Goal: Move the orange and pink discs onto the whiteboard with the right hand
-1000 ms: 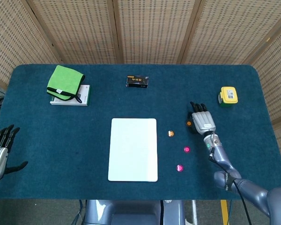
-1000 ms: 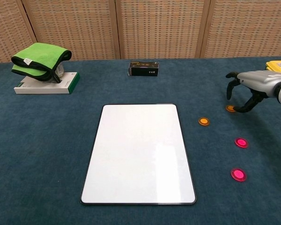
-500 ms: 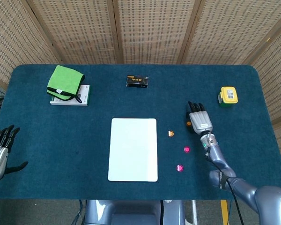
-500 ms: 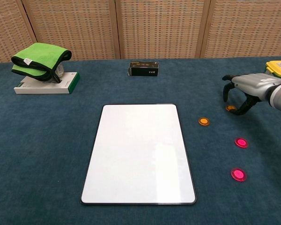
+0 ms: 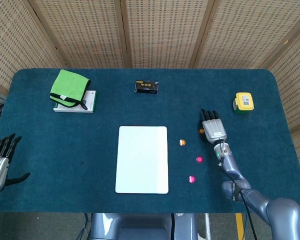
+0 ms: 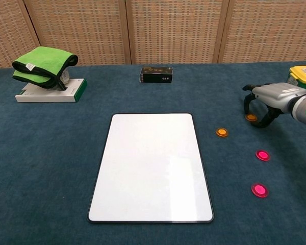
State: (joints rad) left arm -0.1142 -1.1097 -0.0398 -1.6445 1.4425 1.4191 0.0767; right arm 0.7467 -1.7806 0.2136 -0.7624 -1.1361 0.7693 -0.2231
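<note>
The whiteboard lies flat in the middle of the blue table. To its right lie an orange disc and two pink discs. A second orange disc lies further right. My right hand arches over it, fingers and thumb curved down on either side; the disc rests on the table. My left hand hangs at the table's left edge, fingers spread, holding nothing.
A green cloth sits on a white box at the back left. A small black box stands at the back middle. A yellow and green object lies at the far right, behind my right hand.
My right hand has shifted slightly left and lower around the far orange disc. The discs and my left hand have not moved.
</note>
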